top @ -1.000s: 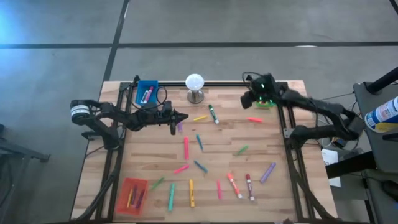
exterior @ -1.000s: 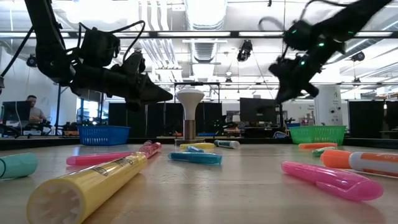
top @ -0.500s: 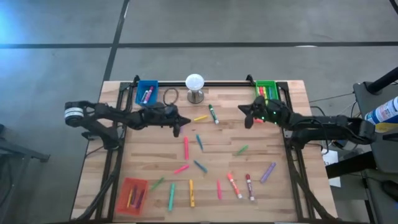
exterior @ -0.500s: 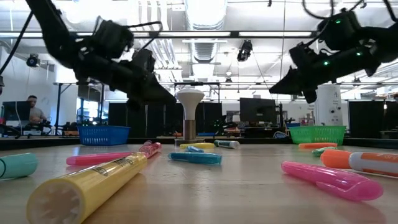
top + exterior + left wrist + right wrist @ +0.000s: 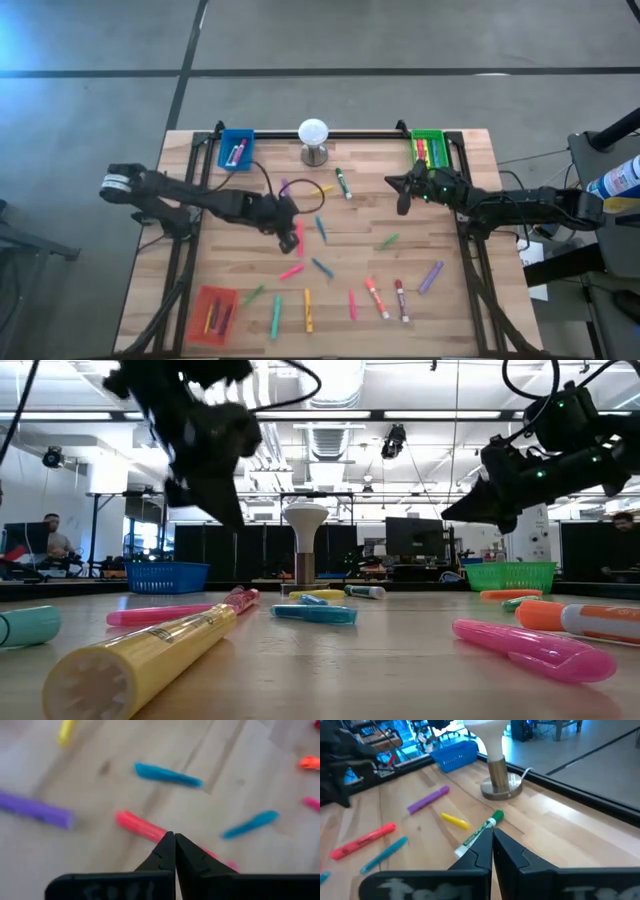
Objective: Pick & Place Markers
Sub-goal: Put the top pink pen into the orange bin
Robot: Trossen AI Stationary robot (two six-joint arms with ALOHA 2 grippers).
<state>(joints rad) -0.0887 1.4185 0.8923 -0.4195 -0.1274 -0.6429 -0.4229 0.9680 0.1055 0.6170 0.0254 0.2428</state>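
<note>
1. The left pincer point(image 5: 290, 218) hangs over the middle of the tabletop point(image 5: 450, 300), fingers pressed together and holding nothing. A red marker point(image 5: 137, 825) lies right under its tips, probably its next pick.
2. A purple marker point(image 5: 36, 809) and two teal markers point(image 5: 167, 774) lie near that pincer, loose on the wood (none sorted yet).
3. The left arm stretches low and long from its base at the tabletop's edge, wrist tipped downward.
4. The right pincer point(image 5: 402, 192) hovers just off the green tray point(image 5: 428, 137), fingers closed and empty; markers already lie in that tray.
5. Ahead of the right pincer lies a green-capped white marker point(image 5: 479, 834), beside a yellow one point(image 5: 454, 820).
6. The right arm reaches in level, elbow out past the edge.
</note>
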